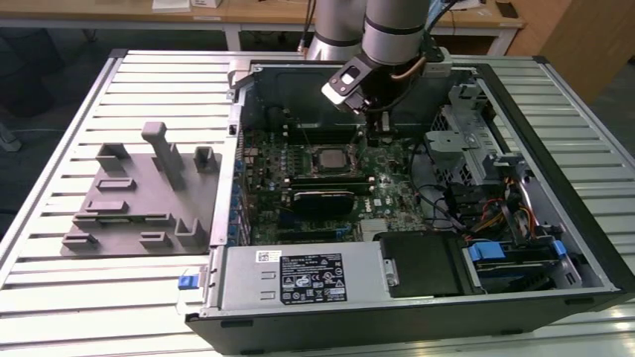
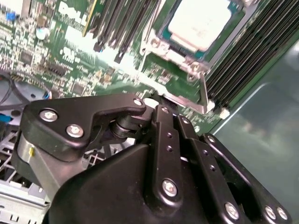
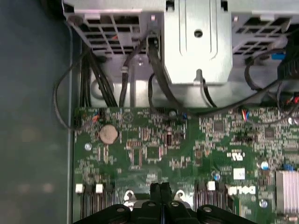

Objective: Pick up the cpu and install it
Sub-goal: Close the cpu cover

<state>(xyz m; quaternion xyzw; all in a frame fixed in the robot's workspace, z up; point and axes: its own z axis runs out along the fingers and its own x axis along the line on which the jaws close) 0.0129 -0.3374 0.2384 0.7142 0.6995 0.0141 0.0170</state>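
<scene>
The cpu [image 1: 328,158] lies flat in the socket on the green motherboard inside the open computer case [image 1: 585,245]. Its silvery top plate [image 2: 201,23] sits inside the metal socket frame, whose lever [image 2: 204,95] runs along one side. My gripper [image 1: 375,140] hangs just over the board, a short way toward the exterior view's right of the socket. In the first wrist view its two black fingertips [image 3: 160,190] are pressed together with nothing visible between them. The second wrist view shows the gripper [image 2: 161,109] close to the end of the socket lever.
A grey moulded fixture [image 1: 139,201] lies on the slatted table at the exterior view's left. Inside the case are the power supply box [image 1: 297,279], a black drive [image 1: 427,264], a metal drive cage [image 1: 466,134], loose cables [image 1: 476,216] and memory modules [image 1: 323,178].
</scene>
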